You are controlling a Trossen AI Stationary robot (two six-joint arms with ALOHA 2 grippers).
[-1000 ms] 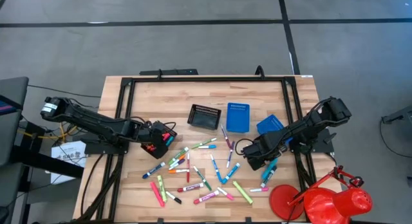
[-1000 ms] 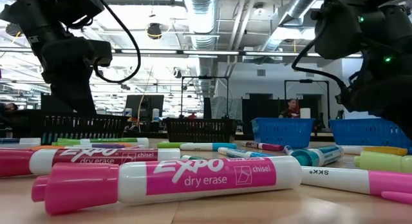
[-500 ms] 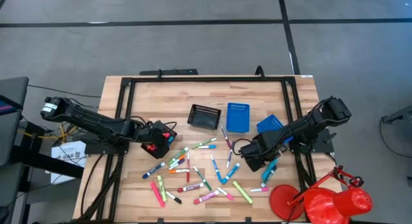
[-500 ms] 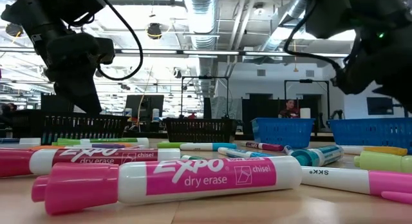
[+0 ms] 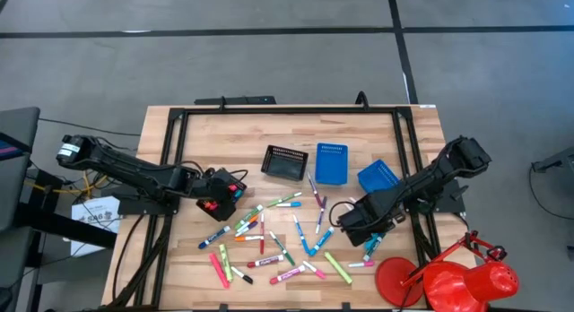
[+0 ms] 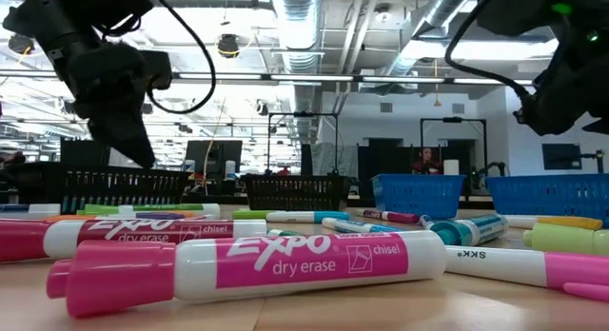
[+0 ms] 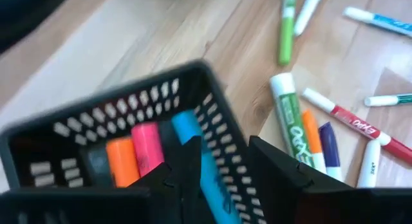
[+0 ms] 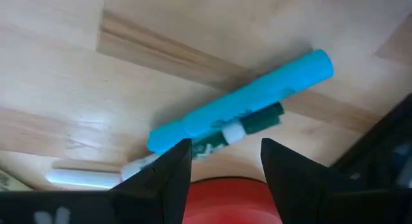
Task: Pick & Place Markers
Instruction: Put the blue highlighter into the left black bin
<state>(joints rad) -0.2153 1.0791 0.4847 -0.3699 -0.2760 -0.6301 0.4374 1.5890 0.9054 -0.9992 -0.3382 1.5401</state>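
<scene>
Markers (image 5: 278,236) lie scattered across the wooden table (image 5: 224,142), in front of the black mesh tray (image 5: 285,162) at its middle. Left of that tray, the left gripper (image 7: 222,179) hangs over a second black mesh tray (image 7: 96,130) that holds orange, pink and blue markers; its fingers stand apart, gripping nothing. Right of the middle tray, in front of the right-hand one of two blue trays (image 5: 331,163), the right gripper (image 8: 225,163) hovers unclenched and empty over a light-blue marker (image 8: 244,98) lying against a green one (image 8: 248,124).
</scene>
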